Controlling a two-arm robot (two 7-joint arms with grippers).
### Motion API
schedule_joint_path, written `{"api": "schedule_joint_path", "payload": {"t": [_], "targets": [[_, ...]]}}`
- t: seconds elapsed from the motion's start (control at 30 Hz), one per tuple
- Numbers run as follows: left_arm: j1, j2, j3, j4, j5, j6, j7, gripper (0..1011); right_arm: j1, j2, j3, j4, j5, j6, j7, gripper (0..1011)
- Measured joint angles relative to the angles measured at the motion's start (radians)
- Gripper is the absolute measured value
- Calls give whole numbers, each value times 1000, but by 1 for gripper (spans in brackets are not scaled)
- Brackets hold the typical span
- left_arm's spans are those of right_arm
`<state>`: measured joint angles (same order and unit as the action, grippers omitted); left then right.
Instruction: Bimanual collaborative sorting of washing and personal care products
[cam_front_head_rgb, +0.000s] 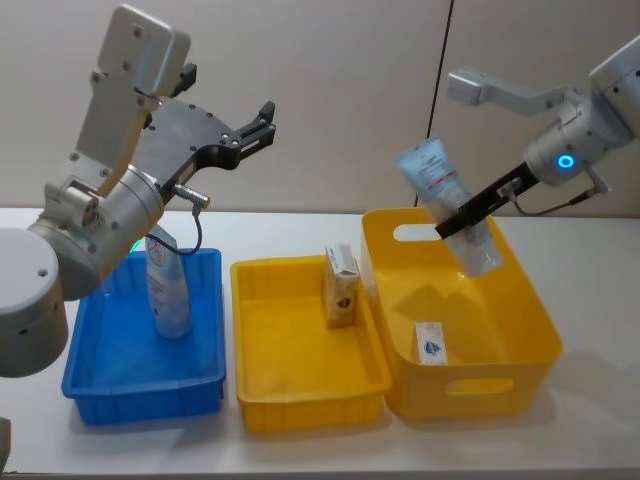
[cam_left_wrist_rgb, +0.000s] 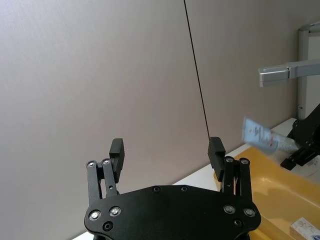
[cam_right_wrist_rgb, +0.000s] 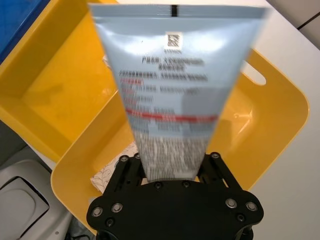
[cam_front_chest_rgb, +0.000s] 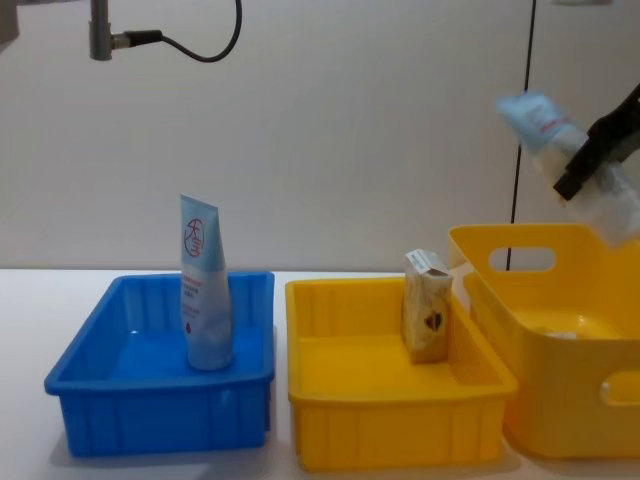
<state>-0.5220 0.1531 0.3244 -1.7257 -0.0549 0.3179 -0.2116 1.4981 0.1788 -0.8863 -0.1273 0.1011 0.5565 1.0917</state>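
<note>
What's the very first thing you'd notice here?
The right gripper holding a pale-blue squeeze tube in the air above the big yellow handled basket. Next, another pale-blue tube standing upright in the blue plastic tray, under the raised, open left gripper.

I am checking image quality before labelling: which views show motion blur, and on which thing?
Right wrist view: the held tube is smeared and its print unreadable, while the right gripper stays sharp. Left wrist and chest views: the same tube is blurred. Head view: mild blur on it; the box in the yellow tray is crisp.
</note>
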Motion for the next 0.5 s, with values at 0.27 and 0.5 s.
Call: {"api": "schedule_joint_path", "payload": {"t": [0.27, 0.5], "targets": [[0, 0, 0, 0, 0, 0, 0, 1001, 3, -2, -2, 7, -1, -1, 2, 626], [0, 0, 0, 0, 0, 0, 0, 1001, 4, -3, -2, 10, -1, -2, 3, 842]]}}
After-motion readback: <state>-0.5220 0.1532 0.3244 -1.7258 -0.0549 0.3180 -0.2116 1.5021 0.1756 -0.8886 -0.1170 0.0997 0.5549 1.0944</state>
